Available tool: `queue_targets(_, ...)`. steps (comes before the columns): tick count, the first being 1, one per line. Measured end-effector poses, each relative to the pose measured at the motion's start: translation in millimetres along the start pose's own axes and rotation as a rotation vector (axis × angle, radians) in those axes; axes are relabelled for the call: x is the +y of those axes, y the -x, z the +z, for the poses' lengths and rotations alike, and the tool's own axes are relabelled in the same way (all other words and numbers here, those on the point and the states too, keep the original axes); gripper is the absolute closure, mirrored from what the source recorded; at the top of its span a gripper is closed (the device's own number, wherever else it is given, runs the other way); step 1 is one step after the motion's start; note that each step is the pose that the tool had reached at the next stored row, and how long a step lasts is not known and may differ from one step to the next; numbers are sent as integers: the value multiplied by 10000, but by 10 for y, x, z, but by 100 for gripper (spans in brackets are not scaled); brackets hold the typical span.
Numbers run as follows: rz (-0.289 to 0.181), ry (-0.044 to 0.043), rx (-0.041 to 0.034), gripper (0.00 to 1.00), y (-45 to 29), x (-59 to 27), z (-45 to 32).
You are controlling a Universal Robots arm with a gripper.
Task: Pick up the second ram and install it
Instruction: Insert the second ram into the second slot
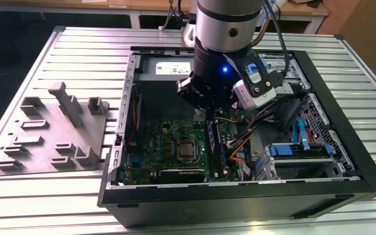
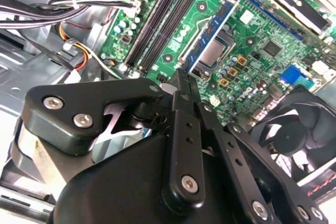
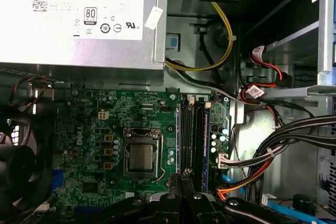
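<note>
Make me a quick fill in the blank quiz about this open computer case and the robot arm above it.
1. The gripper hangs above the green ____.
2. The grey fixture tray lies on the exterior view's ____ of the computer case.
3. The cable looping beside the power supply is ____.
Missing words: motherboard; left; yellow.

exterior view: we're looking down from above at the whole open case (image 1: 240, 196) | both wrist views: we sit close over the motherboard (image 3: 84, 119), shared by all three
</note>
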State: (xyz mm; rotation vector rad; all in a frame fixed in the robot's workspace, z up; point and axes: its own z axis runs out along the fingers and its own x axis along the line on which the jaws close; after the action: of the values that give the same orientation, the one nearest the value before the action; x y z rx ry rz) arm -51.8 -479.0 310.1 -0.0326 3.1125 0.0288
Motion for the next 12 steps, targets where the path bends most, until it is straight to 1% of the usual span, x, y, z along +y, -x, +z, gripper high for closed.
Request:
queue_targets(3,1,6,-2,89,32,-1,23)
queue_targets(5,2,33,-2,89,52,-2,45)
queue_targets(9,4,46,-1,89,56,-2,73)
queue_targets(12,2,49,-1,89,56,-3,108)
